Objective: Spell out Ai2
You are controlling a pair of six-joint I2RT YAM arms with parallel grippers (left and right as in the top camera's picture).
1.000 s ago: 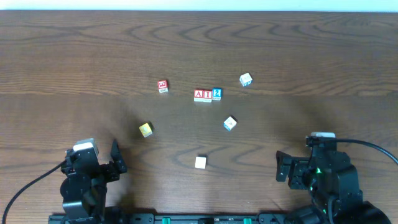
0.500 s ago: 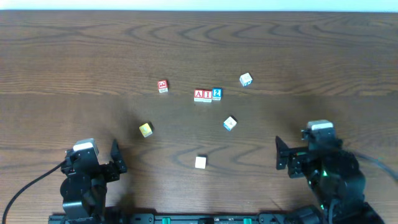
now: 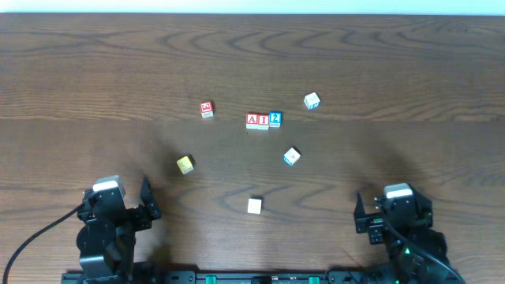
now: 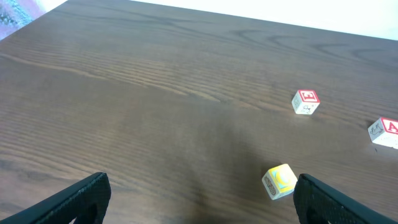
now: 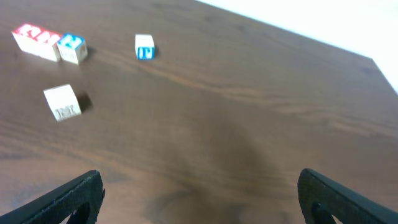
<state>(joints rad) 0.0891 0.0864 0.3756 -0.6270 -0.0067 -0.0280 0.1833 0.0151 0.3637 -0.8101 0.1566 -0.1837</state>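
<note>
Overhead view: right gripper (image 5: pixel 199 180) has withdrawn to 5 o'clock, spread and empty. A block (image 3: pixel 252 121), I block (image 3: pixel 263 121) and 2 block (image 3: pixel 274 119) touch in a row on the desk (image 3: pixel 394 63), so the spelling looks finished.

Bare table (image 3: pixel 95 63) lies open along the far edge and both sides. Mid-table, 5 loose obstacles ring the A-I-2 row (image 3: pixel 263 120): red block (image 3: pixel 207 109), yellow block (image 3: pixel 185 164), white block (image 3: pixel 254 206), far blue-marked block (image 3: pixel 312 100), near blue-marked block (image 3: pixel 292 156).

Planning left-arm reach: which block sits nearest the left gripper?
The yellow block, the only yellow one, lying alone at front left. The plain white block lies farther from the left gripper.
</note>
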